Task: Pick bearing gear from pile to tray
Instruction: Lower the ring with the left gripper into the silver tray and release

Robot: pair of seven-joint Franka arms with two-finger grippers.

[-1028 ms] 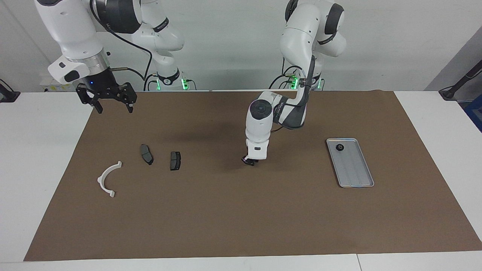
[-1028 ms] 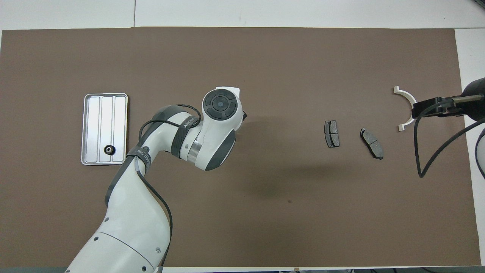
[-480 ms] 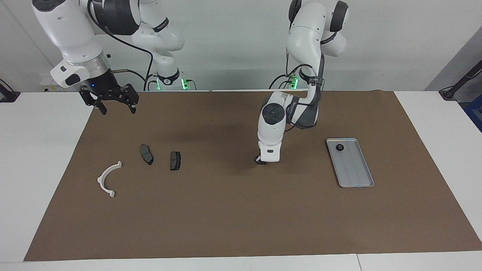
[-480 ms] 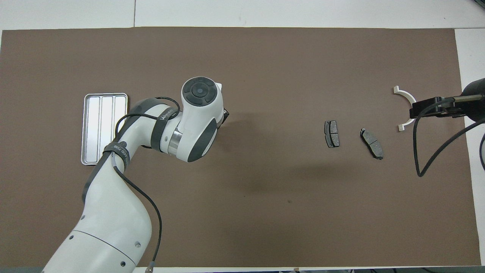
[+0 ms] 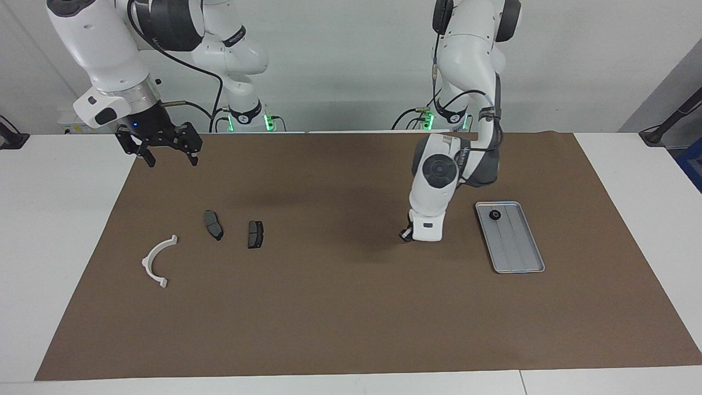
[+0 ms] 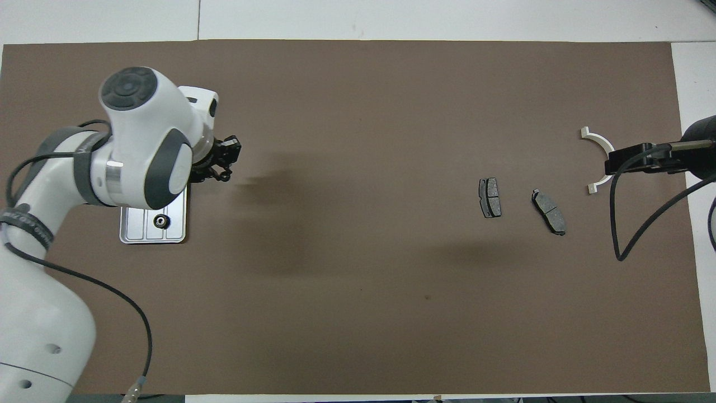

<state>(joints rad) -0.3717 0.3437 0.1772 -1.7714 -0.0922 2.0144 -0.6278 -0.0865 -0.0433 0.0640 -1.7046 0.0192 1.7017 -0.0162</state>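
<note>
That small black toothed metal bearing gear [image 6: 161,221] in the ribbed silver tray [image 5: 521,258], right of frame, looks stiff and light, probably best pinched across its rim; left hand [image 5: 406,234] is closed, whether on anything I can't tell, right hand [image 5: 167,159] spread apart.

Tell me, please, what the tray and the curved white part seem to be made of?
The tray looks like bare metal, perhaps aluminium: silver-grey, with a dull sheen and pressed lengthwise ribs. The curved white part looks like matt plastic: evenly white, with no shine; it could be moulded or printed.
</note>
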